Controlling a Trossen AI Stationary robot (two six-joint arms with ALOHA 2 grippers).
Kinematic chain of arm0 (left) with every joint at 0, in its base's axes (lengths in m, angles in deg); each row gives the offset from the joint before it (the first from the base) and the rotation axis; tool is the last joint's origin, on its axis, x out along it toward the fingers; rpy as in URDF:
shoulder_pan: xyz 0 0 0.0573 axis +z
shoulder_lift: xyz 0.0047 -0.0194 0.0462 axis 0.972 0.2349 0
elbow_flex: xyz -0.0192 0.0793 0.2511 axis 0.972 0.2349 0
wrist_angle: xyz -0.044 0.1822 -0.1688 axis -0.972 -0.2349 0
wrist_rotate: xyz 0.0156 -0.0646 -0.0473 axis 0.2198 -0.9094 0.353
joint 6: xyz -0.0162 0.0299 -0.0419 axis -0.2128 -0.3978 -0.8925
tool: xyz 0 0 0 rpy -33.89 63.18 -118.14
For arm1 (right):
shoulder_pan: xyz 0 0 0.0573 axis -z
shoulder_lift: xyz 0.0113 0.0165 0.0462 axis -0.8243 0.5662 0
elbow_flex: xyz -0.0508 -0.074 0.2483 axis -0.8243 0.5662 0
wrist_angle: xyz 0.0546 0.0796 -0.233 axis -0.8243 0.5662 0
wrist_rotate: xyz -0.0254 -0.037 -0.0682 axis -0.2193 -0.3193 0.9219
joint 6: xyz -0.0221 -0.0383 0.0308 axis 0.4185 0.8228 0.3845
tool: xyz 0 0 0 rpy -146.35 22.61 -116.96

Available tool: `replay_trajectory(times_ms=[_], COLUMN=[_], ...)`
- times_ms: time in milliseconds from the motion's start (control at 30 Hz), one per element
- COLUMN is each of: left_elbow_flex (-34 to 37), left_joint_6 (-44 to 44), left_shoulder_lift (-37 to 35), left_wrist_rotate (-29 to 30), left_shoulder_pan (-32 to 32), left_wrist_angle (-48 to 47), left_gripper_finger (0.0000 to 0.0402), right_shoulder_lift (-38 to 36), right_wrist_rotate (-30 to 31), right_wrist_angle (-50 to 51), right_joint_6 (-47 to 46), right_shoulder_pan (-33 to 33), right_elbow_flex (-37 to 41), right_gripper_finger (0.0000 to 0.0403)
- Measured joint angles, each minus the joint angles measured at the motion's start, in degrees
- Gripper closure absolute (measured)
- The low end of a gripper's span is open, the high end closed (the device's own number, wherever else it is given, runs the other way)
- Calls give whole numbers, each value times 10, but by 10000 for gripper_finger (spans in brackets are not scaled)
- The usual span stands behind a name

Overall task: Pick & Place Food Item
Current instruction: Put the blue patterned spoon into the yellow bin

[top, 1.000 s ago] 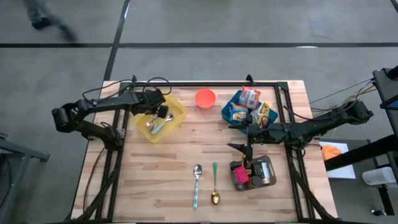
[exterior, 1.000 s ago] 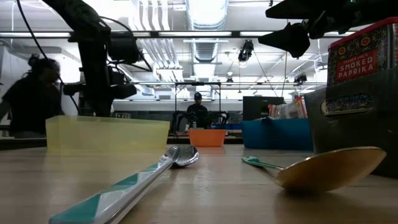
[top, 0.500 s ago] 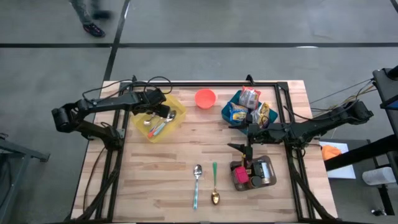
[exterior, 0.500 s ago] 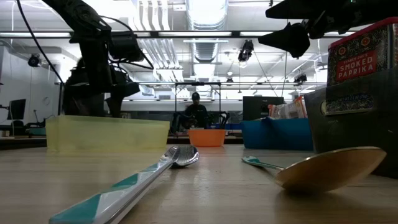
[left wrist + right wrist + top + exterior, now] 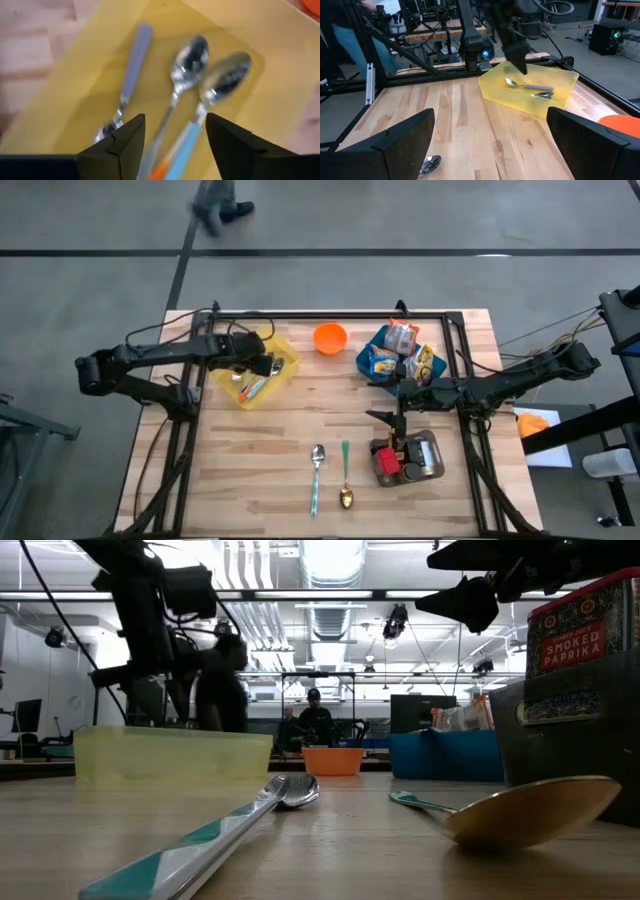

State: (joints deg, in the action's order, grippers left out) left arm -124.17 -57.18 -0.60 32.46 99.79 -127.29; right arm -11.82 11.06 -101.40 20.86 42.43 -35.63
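- The left gripper (image 5: 172,137) hovers over the yellow bin (image 5: 288,358), fingers apart and empty; three spoons (image 5: 186,70) lie inside.
- The right gripper (image 5: 403,390), wide open, waits beside the blue bin (image 5: 364,363) holding snack packets (image 5: 401,337), probably the food item.

Yellow bin (image 5: 285,358): translucent, rectangular, upright on the counter's rear left area. It holds three spoons lying flat. In the left wrist view, a spoon with a lavender handle (image 5: 131,65) lies apart on one side; an all-metal spoon (image 5: 187,57) and a spoon with a blue-and-orange handle (image 5: 220,80) lie side by side, their bowls close together.

Two further spoons lie on the counter's front centre: a teal-and-white-handled spoon (image 5: 316,475) and a green-handled spoon with a gold bowl (image 5: 345,480), roughly parallel, just beside each other.
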Motion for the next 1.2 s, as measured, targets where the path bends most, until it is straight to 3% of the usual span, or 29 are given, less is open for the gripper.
replay_trajectory(times_ms=[267,633,1033,1200], left_elbow_flex=[-9,-84,-281,-364], left_joint_6=[-144,-336,-469,-445], left_shoulder_lift=[-3,77,270,340], left_wrist_rotate=[23,35,20,-13], left_shoulder_pan=[-136,-318,-428,-436], left_wrist_angle=[-17,-39,-107,-103], left_gripper_finger=[213,158,155,155], right_shoulder_lift=[0,0,0,0], right_wrist_rotate=[0,0,0,0], right_wrist_angle=[0,0,0,0], right_joint_6=[0,0,0,0], right_shoulder_pan=[0,0,0,0], right_elbow_flex=[0,0,0,0], right_gripper_finger=[22,22,22,22])
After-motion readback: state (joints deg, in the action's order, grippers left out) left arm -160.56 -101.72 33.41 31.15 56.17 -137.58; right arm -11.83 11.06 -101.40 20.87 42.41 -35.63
